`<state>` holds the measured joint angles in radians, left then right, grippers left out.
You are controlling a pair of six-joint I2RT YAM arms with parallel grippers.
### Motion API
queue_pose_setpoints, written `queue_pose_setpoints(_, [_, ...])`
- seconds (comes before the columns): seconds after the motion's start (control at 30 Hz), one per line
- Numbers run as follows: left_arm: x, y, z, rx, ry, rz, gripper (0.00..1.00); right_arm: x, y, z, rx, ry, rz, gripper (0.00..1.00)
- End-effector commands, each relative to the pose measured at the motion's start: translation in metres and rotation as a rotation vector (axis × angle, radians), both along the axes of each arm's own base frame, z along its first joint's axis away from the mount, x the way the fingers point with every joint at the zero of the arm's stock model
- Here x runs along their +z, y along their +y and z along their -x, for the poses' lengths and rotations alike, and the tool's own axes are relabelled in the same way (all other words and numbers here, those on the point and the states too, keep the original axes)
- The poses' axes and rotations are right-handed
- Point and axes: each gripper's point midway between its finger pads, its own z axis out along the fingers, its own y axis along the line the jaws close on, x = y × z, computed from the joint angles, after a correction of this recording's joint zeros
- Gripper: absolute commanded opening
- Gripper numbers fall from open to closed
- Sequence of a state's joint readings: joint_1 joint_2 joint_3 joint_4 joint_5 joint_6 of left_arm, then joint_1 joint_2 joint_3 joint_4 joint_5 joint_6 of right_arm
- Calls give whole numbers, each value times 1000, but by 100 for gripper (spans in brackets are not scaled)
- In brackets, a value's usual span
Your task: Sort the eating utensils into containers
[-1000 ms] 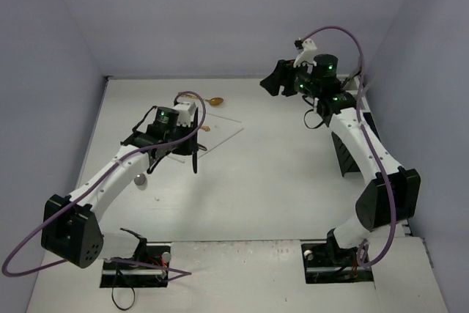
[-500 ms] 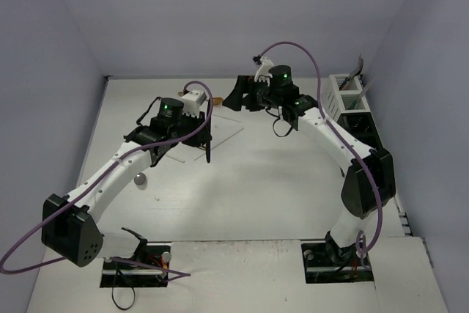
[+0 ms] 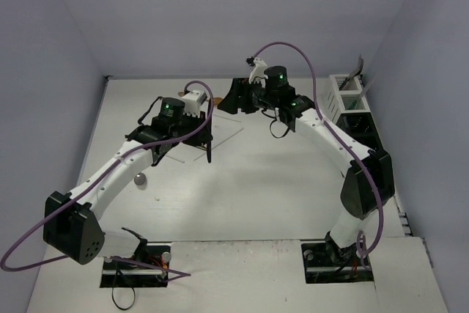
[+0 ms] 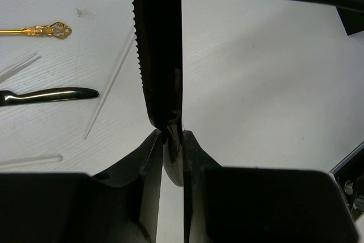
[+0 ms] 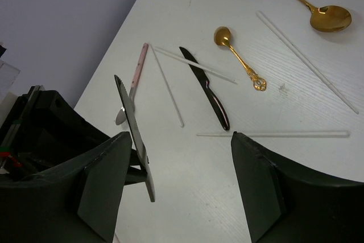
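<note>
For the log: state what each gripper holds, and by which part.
Left gripper pinches a black serrated knife, apparently near its handle end. Right gripper is open and holds nothing.

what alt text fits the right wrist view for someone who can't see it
The open right hand hovers over a white table holding a gold spoon at top right, a second gold spoon, a black knife, a pink-handled spoon and pale chopsticks. At left, the left hand grips a serrated knife.
</note>
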<state>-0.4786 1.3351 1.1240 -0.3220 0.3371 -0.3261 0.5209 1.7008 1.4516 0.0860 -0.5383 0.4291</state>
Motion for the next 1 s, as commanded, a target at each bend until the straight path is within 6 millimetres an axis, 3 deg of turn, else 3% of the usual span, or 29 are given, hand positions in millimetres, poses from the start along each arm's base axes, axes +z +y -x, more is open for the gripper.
queue_pose_setpoints(0.0, [45, -17, -16, -12, -121, 96, 0, 44, 18, -1, 61, -127, -71, 67])
queue_pose_setpoints(0.2, [40, -20, -16, -15, -103, 93, 0, 43, 29, 1, 90, -119, -78, 62])
queue_pose_setpoints(0.5, [47, -31, -13, -45, -114, 113, 0, 36, 37, -2, 97, -112, -72, 50])
queue_pose_setpoints(0.57, [47, -31, -12, -47, -113, 114, 0, 34, 40, -3, 103, -111, -72, 40])
queue_pose_setpoints(0.73, [47, -33, -10, -53, -115, 111, 0, 35, 43, -2, 114, -113, -78, 27])
queue_pose_setpoints(0.9, [46, -32, -10, -55, -118, 106, 0, 37, 45, 2, 128, -110, -89, 4])
queue_pose_setpoints(0.97, [46, -32, -10, -56, -120, 104, 0, 38, 45, 3, 133, -113, -92, 0])
